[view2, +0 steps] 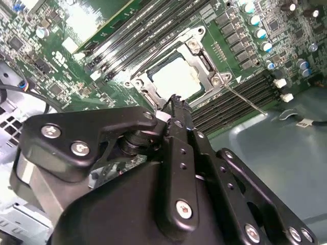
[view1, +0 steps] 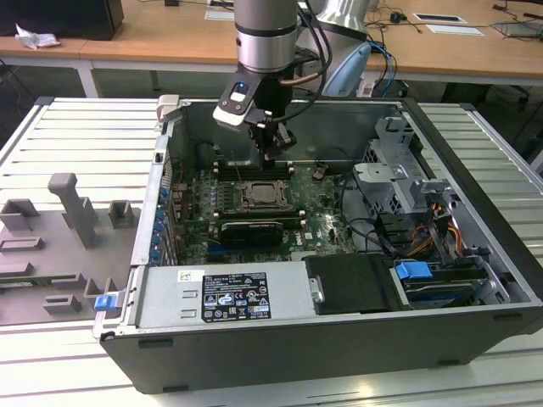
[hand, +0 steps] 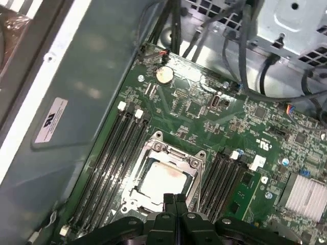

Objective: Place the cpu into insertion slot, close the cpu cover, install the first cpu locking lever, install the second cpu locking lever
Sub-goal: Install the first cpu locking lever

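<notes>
The fingers (hand: 168,202) of the gripper (hand: 174,197) are seen pressed together with nothing held, close over the edge of the cpu cover (hand: 190,162). The cpu (hand: 161,179) is seated in the insertion slot (hand: 132,193) under that lowered cover, flanked by memory slots (hand: 110,153).

1 arm (view1: 265,38) over open computer case (view1: 339,339), insertion slot (view1: 260,197) (silver-rimmed) below it

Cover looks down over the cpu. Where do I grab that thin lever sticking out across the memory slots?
Take the locking lever near its free end, away from the cpu cover corner it meets. It is a thin rod running out across the memory slots, so probably come from above, jaws straddling it crosswise. The gripper is shut; open it first.
</notes>
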Controlling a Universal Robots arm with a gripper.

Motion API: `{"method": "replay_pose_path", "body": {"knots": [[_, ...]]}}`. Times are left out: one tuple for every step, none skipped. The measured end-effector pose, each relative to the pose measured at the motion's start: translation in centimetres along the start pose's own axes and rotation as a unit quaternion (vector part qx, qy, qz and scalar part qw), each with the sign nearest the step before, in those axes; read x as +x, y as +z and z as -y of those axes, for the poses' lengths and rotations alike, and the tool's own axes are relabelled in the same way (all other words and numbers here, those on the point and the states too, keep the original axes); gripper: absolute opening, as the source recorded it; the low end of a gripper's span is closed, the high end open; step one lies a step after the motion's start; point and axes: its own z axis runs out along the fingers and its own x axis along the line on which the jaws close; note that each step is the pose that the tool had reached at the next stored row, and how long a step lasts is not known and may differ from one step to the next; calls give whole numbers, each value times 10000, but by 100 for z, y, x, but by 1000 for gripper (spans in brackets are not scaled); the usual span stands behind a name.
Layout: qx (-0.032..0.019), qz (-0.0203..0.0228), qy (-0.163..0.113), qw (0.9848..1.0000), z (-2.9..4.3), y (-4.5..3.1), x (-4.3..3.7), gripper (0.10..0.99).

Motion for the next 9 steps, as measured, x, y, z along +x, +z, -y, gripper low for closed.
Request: {"method": "replay_pose_path", "body": {"knots": [[-4,-7,-112,9999,0,0,0,106],[-7,-11,-184,9998,0,0,0,106],[-8,-13,-233,9997,0,0,0,106],[-10,-16,-279,9996,0,0,0,106],[-12,-18,-323,9995,0,0,0,106],[-15,-24,-410,9992,0,0,0,106],[-19,-31,-533,9986,0,0,0,106],[-24,-37,-636,9980,0,0,0,106],[-26,-41,-705,9975,0,0,0,106]]}}
